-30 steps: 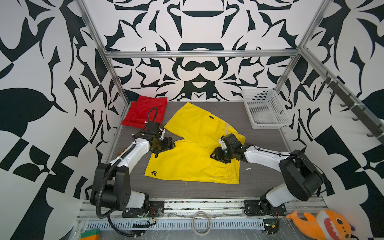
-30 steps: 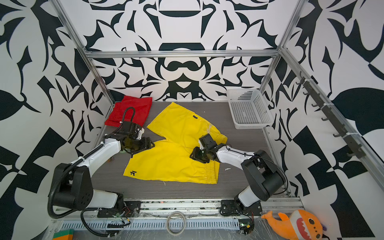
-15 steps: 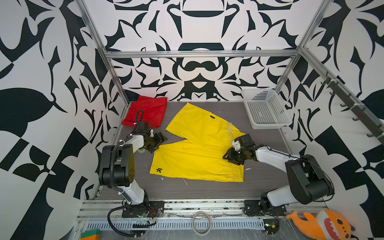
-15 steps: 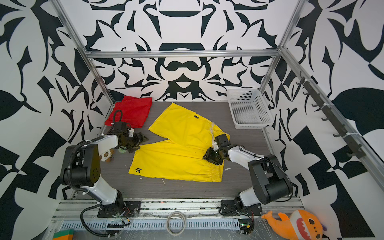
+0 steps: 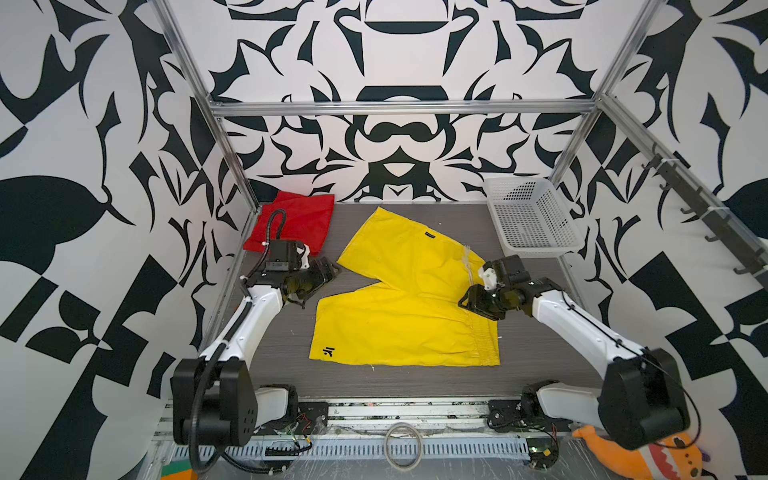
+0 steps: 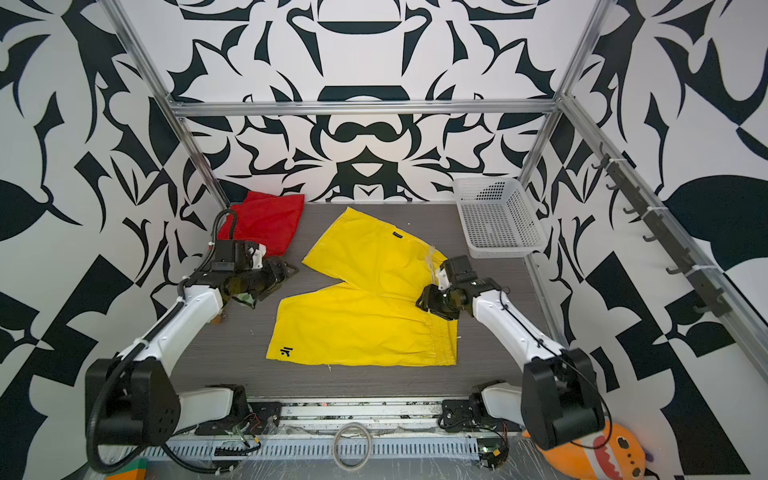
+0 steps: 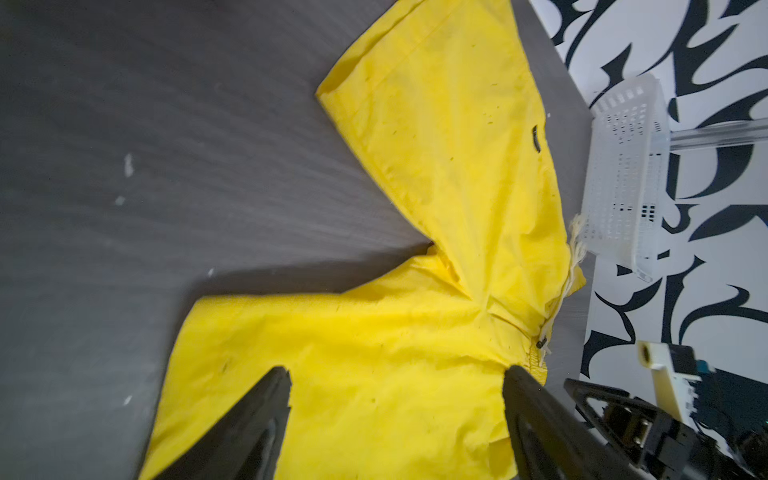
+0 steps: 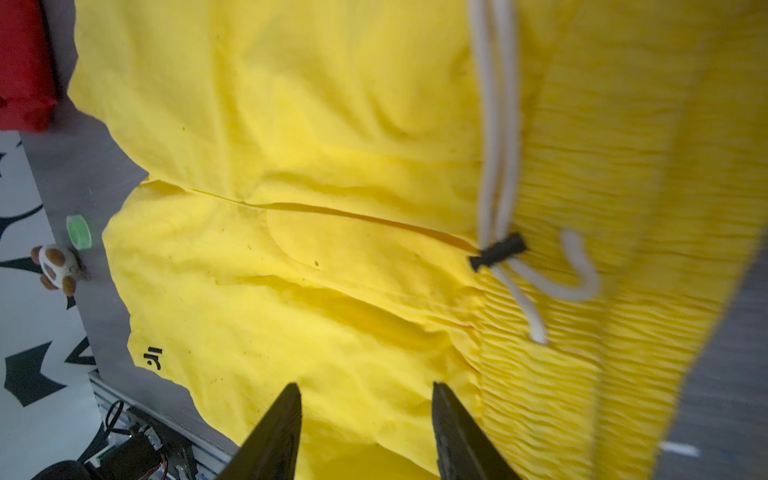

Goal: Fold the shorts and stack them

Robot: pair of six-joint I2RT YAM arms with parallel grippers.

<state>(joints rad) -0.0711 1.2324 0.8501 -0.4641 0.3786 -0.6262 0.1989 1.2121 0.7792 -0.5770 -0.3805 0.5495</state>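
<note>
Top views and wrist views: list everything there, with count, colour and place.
yellow shorts: 1, yellow, spread flat mid-table
red shorts: 1, red, far left corner
drawstring: 1, white, on yellow waistband
basket: 1, white, far right corner
toy: 1, white-brown, table's left edge
shark: 1, orange, off-table, near right
table: 1, dark grey, under the shorts
left end effector: 1, black, open, left of yellow shorts
right end effector: 1, black, open, over the waistband
</note>
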